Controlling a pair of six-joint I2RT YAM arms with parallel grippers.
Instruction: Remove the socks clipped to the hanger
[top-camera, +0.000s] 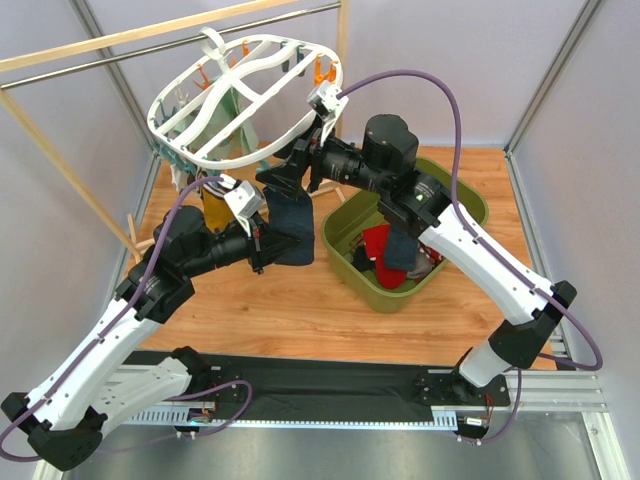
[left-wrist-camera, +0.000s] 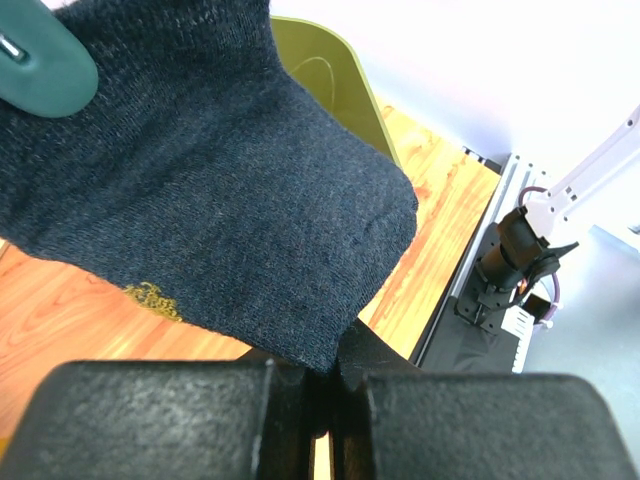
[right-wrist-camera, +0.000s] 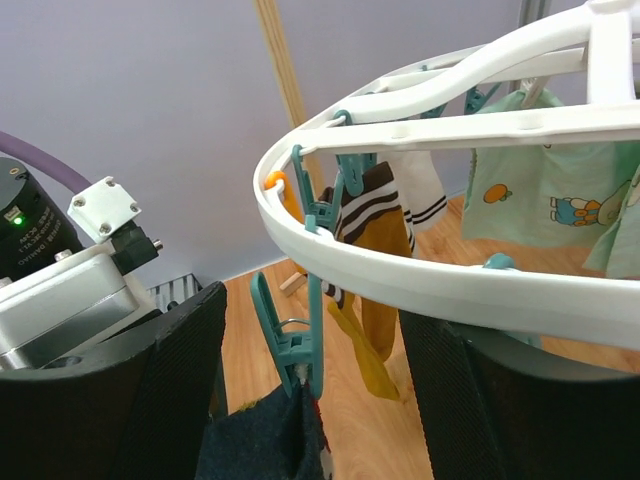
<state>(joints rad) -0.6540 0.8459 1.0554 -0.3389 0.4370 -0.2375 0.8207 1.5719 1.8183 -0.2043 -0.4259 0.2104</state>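
Step in hand: unclipping one sock, with both arms on it

- Left gripper is fully closed, pinching the bottom hem of the dark navy sock. The sock hangs near centre of the top view, just off the 6 o'clock rim of the hanger
- Right gripper has its jaws wide apart and holds nothing. They straddle the teal clip that bites the sock's top edge at 6 o'clock in the right wrist view. Neither pad looks to touch the clip
- Olive bin sits at 3 o'clock of the sock, with a red sock and dark ones already in it. More socks are on the frame: a mustard/brown striped one and mint printed fabric. My read is the task is partway done

Next move, my judgement: the right arm squeezes the clip's upper levers to open it, then the left draws the sock down and carries it toward 3 o'clock. The clip dangles freely, so it may swing away. The jaws need to close on the levers, not on the fabric

Materials: the sock is a soft ribbed knit, limp, with a small yellow mark near the hem. The hanger is rigid glossy white plastic, an oval with curved crossbars. The clip is a hard plastic spring type. The pads are matte black and the table is wood-grain
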